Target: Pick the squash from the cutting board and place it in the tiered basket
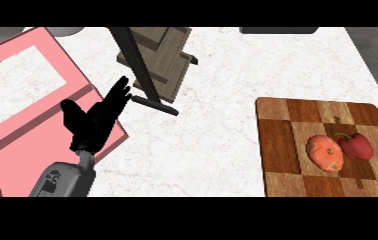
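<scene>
left hand (94,118), fingers straight and apart, is well apart from the squash (325,152) on the cutting board (280,134)

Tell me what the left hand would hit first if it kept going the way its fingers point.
Probably the tiered basket: the left hand points up and right toward its dark post, though height is unclear.

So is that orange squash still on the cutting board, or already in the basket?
Still on the board. The squash lies on the cutting board beside a red pepper, with no hand near it; the left hand is open, far off.
</scene>
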Robot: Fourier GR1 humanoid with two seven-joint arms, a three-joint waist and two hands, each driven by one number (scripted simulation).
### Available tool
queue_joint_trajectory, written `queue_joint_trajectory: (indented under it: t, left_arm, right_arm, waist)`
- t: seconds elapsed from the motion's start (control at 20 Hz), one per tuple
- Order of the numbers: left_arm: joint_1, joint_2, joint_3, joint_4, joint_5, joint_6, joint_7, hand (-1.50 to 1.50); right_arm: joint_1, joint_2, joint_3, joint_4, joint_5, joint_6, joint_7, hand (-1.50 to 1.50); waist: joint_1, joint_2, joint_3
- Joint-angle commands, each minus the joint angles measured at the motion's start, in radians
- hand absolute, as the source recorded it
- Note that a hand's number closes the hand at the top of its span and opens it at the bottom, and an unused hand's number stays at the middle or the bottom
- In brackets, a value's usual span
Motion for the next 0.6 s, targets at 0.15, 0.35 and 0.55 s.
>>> queue_joint_trajectory:
  t: [0.15,0.35,0.55]
  left_arm:
    - [-0.051,-0.002,0.057,0.074,0.011,-0.060,-0.007,0.00]
    - [-0.014,-0.030,0.048,0.008,-0.031,-0.031,0.022,0.00]
    - [-0.003,-0.031,0.061,0.034,-0.039,-0.067,-0.007,0.00]
  right_arm:
    - [-0.120,0.127,0.151,0.103,0.179,0.087,0.114,-1.50]
    - [-0.130,0.178,0.137,0.156,0.225,0.092,0.094,-1.50]
    - [-0.148,0.210,0.074,0.245,0.226,0.046,0.046,-1.50]
  waist:
    - [-0.010,-0.002,0.002]
    - [-0.011,-0.004,0.002]
    - [-0.013,-0.004,0.002]
